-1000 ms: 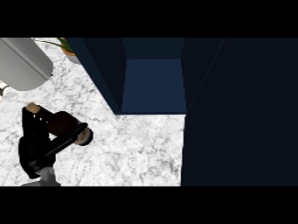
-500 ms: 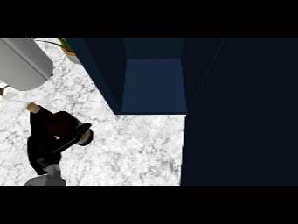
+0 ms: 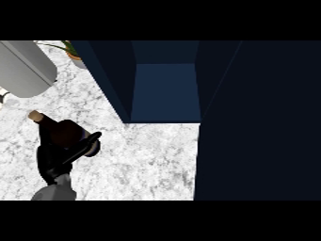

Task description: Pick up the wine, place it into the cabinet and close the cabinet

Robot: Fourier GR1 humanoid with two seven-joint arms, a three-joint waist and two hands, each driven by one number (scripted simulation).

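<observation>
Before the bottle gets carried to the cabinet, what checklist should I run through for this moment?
1. Robot hand curled round the wine bottle: ok.
2. Bottle lifted off the marble counter: cannot tell.
3. Cabinet open, blue interior showing: ok.
4. Counter between bottle and cabinet opening free of objects: ok.
5. Grey cylinder apart from the bottle's cork end: ok.
6. Other robot hand out of the way: cannot tell, not in view.

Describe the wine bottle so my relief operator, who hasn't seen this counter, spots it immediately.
Start at the open dark blue cabinet standing on the white marbled counter. Look down and left of its opening, where a black hand comes up from the lower edge. The wine bottle is the dark one in that hand, tan cork end pointing up-left toward the grey cylinder.
</observation>
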